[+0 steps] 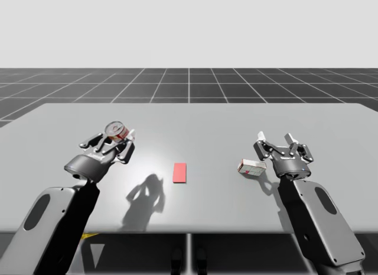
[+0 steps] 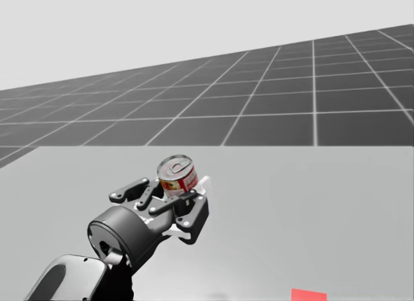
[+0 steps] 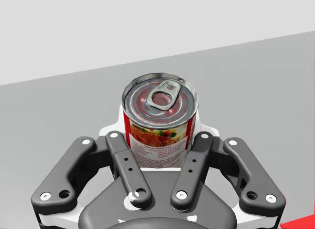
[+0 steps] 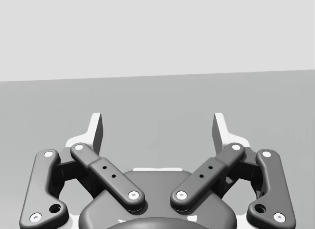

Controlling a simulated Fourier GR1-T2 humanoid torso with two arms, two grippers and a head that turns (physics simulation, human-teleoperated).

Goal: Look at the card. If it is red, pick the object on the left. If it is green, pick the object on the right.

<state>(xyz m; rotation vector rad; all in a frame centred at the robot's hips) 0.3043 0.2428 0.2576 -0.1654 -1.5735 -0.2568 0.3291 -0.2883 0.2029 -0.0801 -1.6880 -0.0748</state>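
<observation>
High view, card: the red card (image 1: pixel 179 172) lies flat on the grey table (image 1: pixel 236 118), about midway between my two arms.
Can: a red-labelled can (image 3: pixel 160 118) with a silver pull-tab top stands between the fingers of my left gripper (image 3: pixel 160 140), well to the left of the card.
Left gripper: clamped on the can, with a finger pressed against each side of its label. In the head view the can leans slightly, its top turned toward my head.
Shadow: the dark shadow (image 1: pixel 144 195) of my left gripper and the can falls on the table just left of the card, apart from the gripper itself. The can's base is clear of the table.
Box: a white and red box (image 1: pixel 252 167) lies on the table to the right of the card, just beside my right gripper (image 4: pixel 158 120).
Right gripper: fingers spread wide, pointing across the table away from me, not touching the box.
</observation>
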